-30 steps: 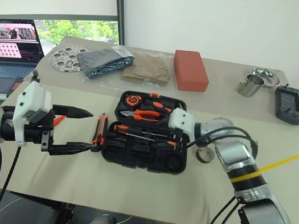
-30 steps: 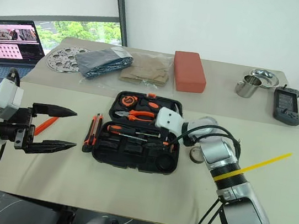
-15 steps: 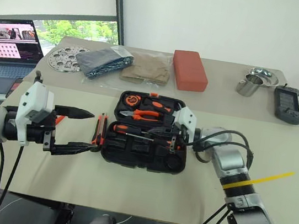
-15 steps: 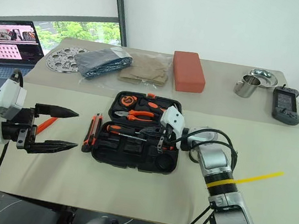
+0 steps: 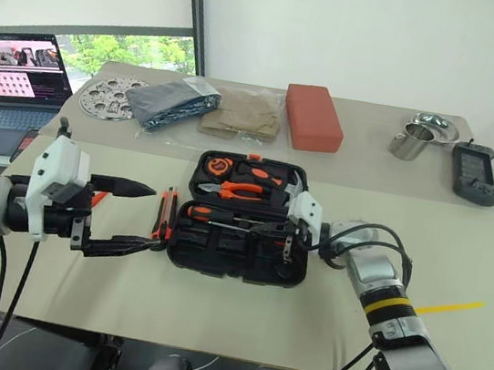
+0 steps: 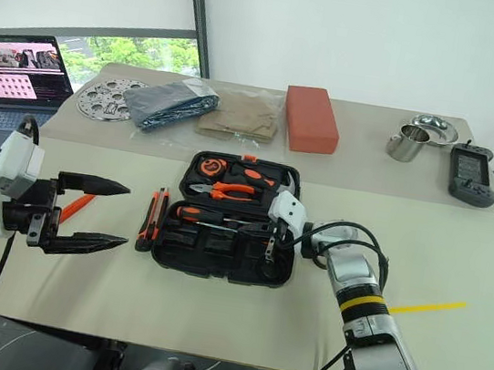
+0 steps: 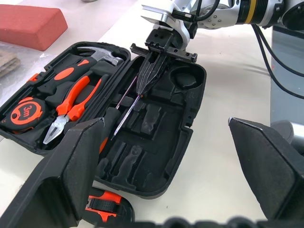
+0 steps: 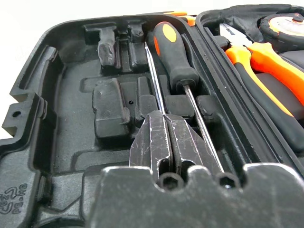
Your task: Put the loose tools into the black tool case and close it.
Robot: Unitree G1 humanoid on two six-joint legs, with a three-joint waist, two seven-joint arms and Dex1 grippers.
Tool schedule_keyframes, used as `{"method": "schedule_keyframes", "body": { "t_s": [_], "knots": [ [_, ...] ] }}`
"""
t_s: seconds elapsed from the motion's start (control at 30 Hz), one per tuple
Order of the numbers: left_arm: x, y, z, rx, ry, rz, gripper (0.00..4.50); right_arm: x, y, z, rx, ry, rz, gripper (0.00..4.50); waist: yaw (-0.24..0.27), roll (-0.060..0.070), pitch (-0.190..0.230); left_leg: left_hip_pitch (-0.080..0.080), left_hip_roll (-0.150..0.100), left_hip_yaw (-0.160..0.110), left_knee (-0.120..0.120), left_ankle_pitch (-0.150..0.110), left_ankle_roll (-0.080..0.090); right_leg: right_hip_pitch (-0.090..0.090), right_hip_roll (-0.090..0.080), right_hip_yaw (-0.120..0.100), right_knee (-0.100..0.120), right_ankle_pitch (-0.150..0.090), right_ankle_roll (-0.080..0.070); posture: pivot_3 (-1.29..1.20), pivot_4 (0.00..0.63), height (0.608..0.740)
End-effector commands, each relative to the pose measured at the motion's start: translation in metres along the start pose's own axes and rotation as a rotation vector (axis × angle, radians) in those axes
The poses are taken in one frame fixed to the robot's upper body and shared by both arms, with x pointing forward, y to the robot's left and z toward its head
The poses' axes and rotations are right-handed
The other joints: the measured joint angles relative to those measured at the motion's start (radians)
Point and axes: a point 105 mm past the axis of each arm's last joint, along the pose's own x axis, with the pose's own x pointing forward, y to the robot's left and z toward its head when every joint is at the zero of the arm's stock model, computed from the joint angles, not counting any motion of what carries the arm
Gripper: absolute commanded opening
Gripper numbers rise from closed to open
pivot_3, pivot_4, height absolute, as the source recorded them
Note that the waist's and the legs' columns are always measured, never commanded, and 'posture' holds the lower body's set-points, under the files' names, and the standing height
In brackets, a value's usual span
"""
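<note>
Tool case (image 5: 241,230) lies open at frame centre. Our right gripper (image 7: 147,78) is pinched closed inside its near half, tips beside a screwdriver (image 8: 176,54) shaft, gripping nothing we can confirm. Left gripper (image 5: 137,216) hangs wide and empty at lower left, utility knife (image 5: 166,210) just beyond. Red block (image 5: 314,116) sits at upper centre.

Bright, even daylight, sharp overhead views

Soft faint shadows lie on the beige cloth-covered table (image 5: 211,309); its far left corner sits beside a bright window. In the left wrist view, the near black left gripper fingers (image 7: 66,175) blur.
</note>
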Motion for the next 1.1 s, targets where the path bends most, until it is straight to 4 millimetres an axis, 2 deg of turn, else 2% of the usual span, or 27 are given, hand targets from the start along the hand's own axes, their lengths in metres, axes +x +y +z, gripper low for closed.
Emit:
{"method": "schedule_keyframes", "body": {
  "t_s": [0.03,0.13,0.2,0.33,0.47,0.6,0.67,0.73,0.8,0.9,0.93,1.0,1.1],
  "knots": [
    [-0.002,0.001,0.007,0.047,0.004,0.008,4.5,0.001,0.002,-0.022,0.035,0.117,-0.003,0.06,0.0,0.0,0.0,0.001,0.0,0.0,0.0,0.0,0.0,0.0,0.0,0.0,0.0,0.0,0.0,0.0,0.15,0.74],
    [-0.003,0.001,0.006,0.043,0.005,0.01,4.5,0.003,0.003,-0.03,0.047,0.165,-0.006,0.06,0.0,-0.001,0.0,0.003,0.0,0.001,0.0,0.0,0.0,0.001,0.0,0.0,0.0,0.0,0.0,0.0,0.15,0.74],
    [-0.003,0.001,0.005,0.038,0.003,0.015,4.5,0.004,0.004,-0.027,0.042,0.143,-0.005,0.06,0.0,-0.001,-0.001,0.004,0.0,0.001,0.0,0.0,0.0,0.002,0.0,0.0,0.001,0.0,-0.001,0.0,0.15,0.74],
    [-0.004,0.002,0.002,0.021,0.004,0.035,4.5,0.003,-0.001,-0.006,0.027,0.033,-0.026,0.06,-0.001,-0.002,-0.001,0.005,0.001,0.001,0.0,0.0,0.0,0.002,-0.001,0.0,0.001,0.001,-0.002,0.0,0.15,0.74],
    [-0.007,0.005,-0.005,-0.018,-0.019,0.089,4.5,-0.006,-0.008,0.023,0.013,-0.08,-0.049,0.06,-0.001,-0.002,0.0,0.004,0.001,0.001,-0.001,0.0,0.0,0.0,-0.001,0.0,0.001,0.001,-0.002,0.0,0.15,0.74],
    [-0.015,0.019,-0.019,-0.055,-0.034,0.231,4.5,-0.022,-0.008,0.053,-0.003,-0.18,-0.061,1.03,0.001,-0.001,0.001,0.0,0.0,0.001,-0.002,0.0,0.0,-0.003,-0.002,0.0,0.001,0.001,-0.002,0.0,0.15,0.74],
    [-0.021,0.025,-0.027,-0.074,-0.038,0.289,4.5,-0.028,-0.005,0.065,-0.002,-0.228,-0.064,1.72,0.001,-0.002,0.001,-0.001,0.001,0.001,-0.003,0.0,0.0,-0.003,-0.002,-0.001,0.0,0.001,-0.002,0.0,0.15,0.74],
    [-0.03,0.038,-0.042,-0.108,-0.026,0.394,4.5,-0.037,0.002,0.083,-0.007,-0.307,-0.048,2.55,0.002,-0.002,0.001,-0.001,0.001,0.0,-0.004,0.0,0.0,-0.003,-0.002,-0.001,0.0,0.001,-0.002,0.0,0.15,0.74],
    [-0.04,0.051,-0.06,-0.129,0.01,0.499,4.5,-0.043,0.01,0.093,0.002,-0.356,-0.026,3.18,0.002,-0.002,0.001,0.0,0.001,0.0,-0.005,0.0,0.0,-0.004,-0.004,-0.001,0.0,0.001,-0.002,0.0,0.15,0.74],
    [-0.057,0.069,-0.083,-0.137,0.046,0.64,4.5,-0.049,0.02,0.096,-0.001,-0.375,-0.016,4.22,0.001,-0.002,0.001,-0.001,0.001,0.0,-0.005,0.0,0.0,-0.004,-0.006,-0.001,0.0,0.001,-0.002,0.0,0.15,0.74],
    [-0.062,0.073,-0.09,-0.129,0.068,0.677,4.5,-0.052,0.022,0.095,-0.004,-0.381,-0.021,4.4,0.001,-0.003,0.001,-0.001,0.001,0.0,-0.005,0.0,0.0,-0.004,-0.007,-0.001,-0.001,0.001,-0.002,0.0,0.15,0.74],
    [-0.074,0.08,-0.106,-0.148,0.1,0.74,4.5,-0.064,0.022,0.087,-0.014,-0.375,-0.053,4.4,0.003,-0.004,0.002,-0.001,0.001,0.0,-0.005,0.0,0.0,-0.004,-0.01,-0.003,-0.001,0.001,-0.002,0.0,0.15,0.74],
    [-0.082,0.086,-0.12,-0.16,0.125,0.778,4.5,-0.075,0.021,0.081,-0.042,-0.355,-0.098,4.4,0.005,-0.004,0.002,-0.001,0.0,0.001,-0.005,0.0,0.0,-0.004,-0.016,-0.005,-0.002,0.001,-0.002,0.0,0.15,0.74]
  ]
}}
